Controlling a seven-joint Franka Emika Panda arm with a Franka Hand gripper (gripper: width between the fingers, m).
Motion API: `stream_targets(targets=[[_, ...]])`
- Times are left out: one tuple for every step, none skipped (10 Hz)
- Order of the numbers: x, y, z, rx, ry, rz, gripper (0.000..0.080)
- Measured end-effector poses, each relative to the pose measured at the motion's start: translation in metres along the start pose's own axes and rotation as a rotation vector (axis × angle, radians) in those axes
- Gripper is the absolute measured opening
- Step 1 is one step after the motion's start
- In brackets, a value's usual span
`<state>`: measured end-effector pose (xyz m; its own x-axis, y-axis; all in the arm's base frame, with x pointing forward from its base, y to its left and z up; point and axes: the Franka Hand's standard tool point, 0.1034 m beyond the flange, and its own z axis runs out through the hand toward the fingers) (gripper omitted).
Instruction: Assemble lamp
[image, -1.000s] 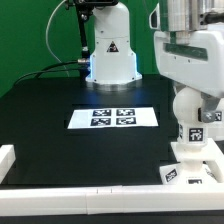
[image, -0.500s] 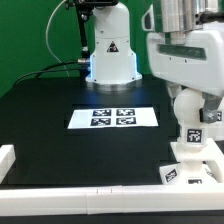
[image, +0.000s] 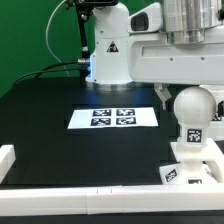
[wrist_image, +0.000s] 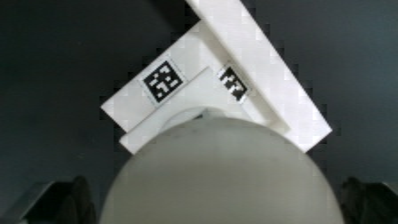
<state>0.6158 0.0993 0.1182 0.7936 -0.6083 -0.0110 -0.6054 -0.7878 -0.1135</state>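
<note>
The lamp's round-headed bulb (image: 192, 106) stands upright on the flat square base (image: 196, 160) at the exterior view's lower right. Both carry black-and-white tags. My gripper (image: 190, 90) hangs straight over the bulb's head, with its wide white hand just above it. In the wrist view the bulb head (wrist_image: 222, 170) fills the space between my two dark fingers (wrist_image: 50, 203), which stand wide apart with a gap on each side. The base (wrist_image: 187, 85) with its tags lies below. The gripper is open. The shade is partly out of view.
The marker board (image: 113, 117) lies flat in the middle of the black table. The white robot body (image: 108, 50) stands at the back. A white rail (image: 90, 197) runs along the front edge and turns up at the exterior view's left corner (image: 6, 160).
The hand above the bulb has turned and now reaches further to the exterior view's left. More of the bulb's head shows. The base has not moved.
</note>
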Motion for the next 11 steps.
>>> stream_targets(targets=[[-0.0017, -0.0010, -0.0016, -0.039, 0.009, -0.213, 0.0699], [-0.0058, -0.0059, -0.0010, -0.065, 0.016, -0.429, 0.0699], [-0.0075, -0.0076, 0.0014, -0.074, 0.005, -0.676, 0.0699], [-0.0062, -0.0067, 0.0014, -0.072, 0.005, -0.665, 0.0699], [-0.0060, -0.0065, 0.0015, -0.072, 0.007, -0.619, 0.0573], [-0.0057, -0.0063, 0.0013, -0.073, 0.008, -0.619, 0.0573], [-0.0060, -0.0065, 0.0015, -0.070, 0.009, -0.549, 0.0445], [-0.0061, -0.0065, 0.0016, -0.070, 0.012, -0.462, 0.0311], [-0.0060, -0.0065, 0.0016, -0.070, 0.013, -0.433, 0.0127], [-0.0060, -0.0064, 0.0016, -0.070, 0.013, -0.434, 0.0041], [-0.0059, -0.0064, 0.0016, -0.070, 0.013, -0.434, 0.0041]])
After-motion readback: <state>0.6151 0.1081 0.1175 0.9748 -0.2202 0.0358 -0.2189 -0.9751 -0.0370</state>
